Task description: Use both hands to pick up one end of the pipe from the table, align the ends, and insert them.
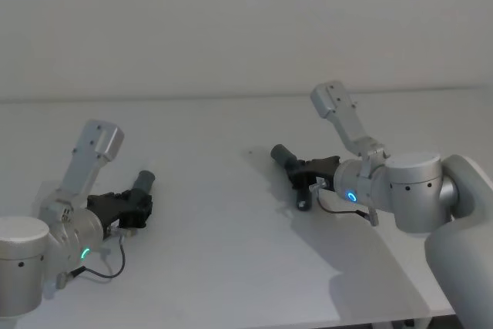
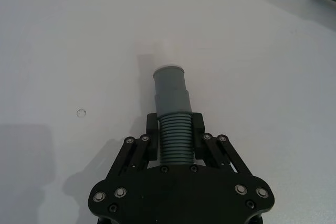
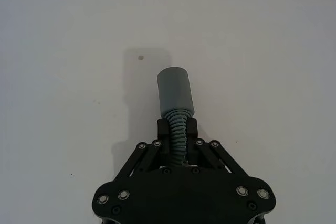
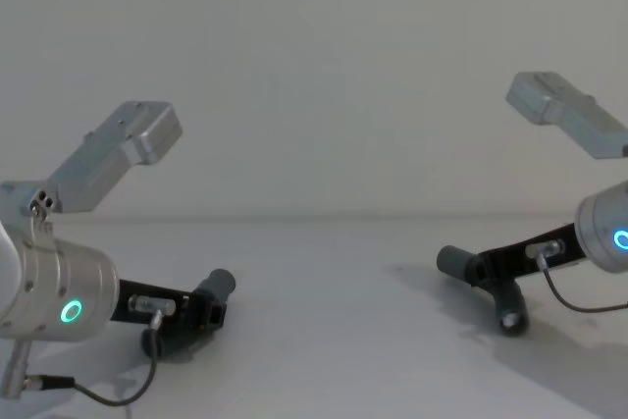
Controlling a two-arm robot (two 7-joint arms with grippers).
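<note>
Clamped by its ribbed section between the closed fingers of my left hand [image 2: 175, 129], the straight tube [image 2: 170, 95] points its grey tip [image 2: 169, 53] away from the wrist, low over the left side of the tabletop [image 1: 216, 267]. Well apart to the right, my right hand [image 3: 177, 129] pinches the bent tube [image 4: 507, 306] at its ribbed neck. The grey socket collar [image 3: 176, 90] faces left and the elbow leg hangs toward the surface.
</note>
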